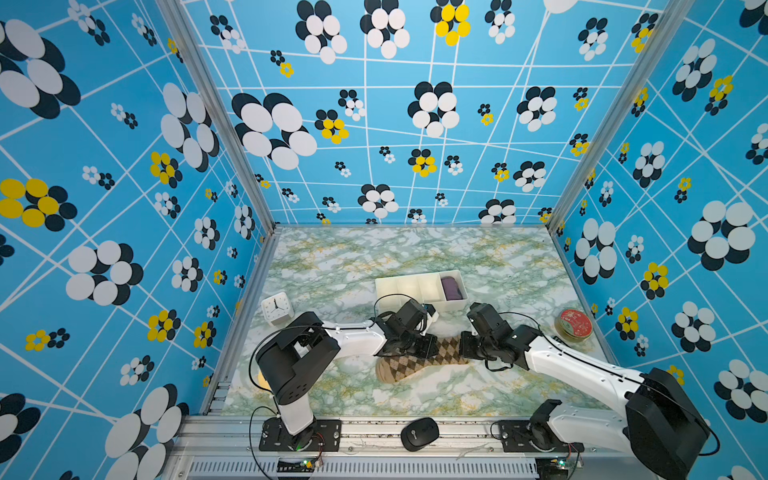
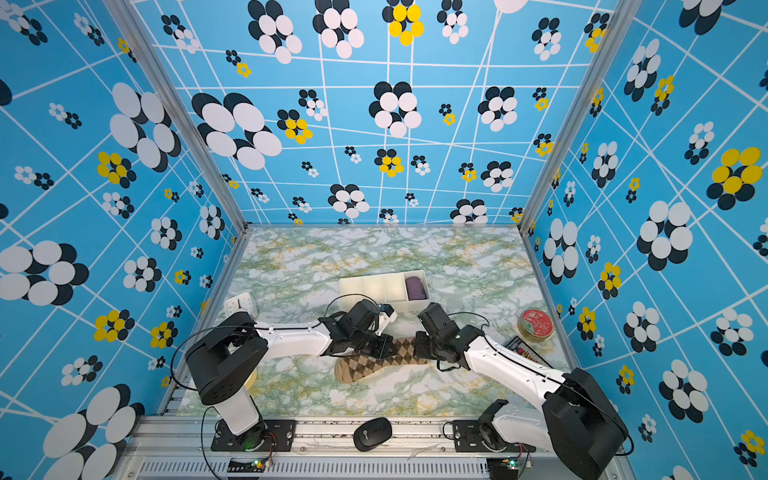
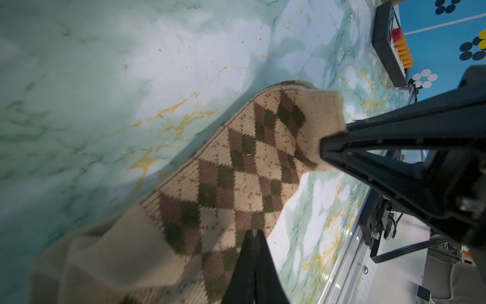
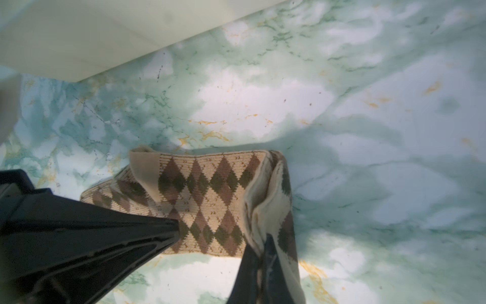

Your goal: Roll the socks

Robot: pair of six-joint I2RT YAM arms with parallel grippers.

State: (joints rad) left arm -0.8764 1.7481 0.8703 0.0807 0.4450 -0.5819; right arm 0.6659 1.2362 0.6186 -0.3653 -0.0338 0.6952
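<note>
Pinching the cuff of the socks (image 1: pixel 419 365) with right fingers, left fingers (image 3: pixel 243 263) shut over the middle of the socks, toe end lying on the surface (image 1: pixel 374 257) near the white tray (image 1: pixel 409 289), you should fold that cuff toward the toe evenly.

Over the socks (image 2: pixel 362 369), the left gripper (image 2: pixel 384 348) and right gripper (image 2: pixel 418 348) nearly meet.

Tan socks (image 1: pixel 409 369), brown argyle diamonds; bundle (image 1: pixel 452 288) looks purple.
</note>
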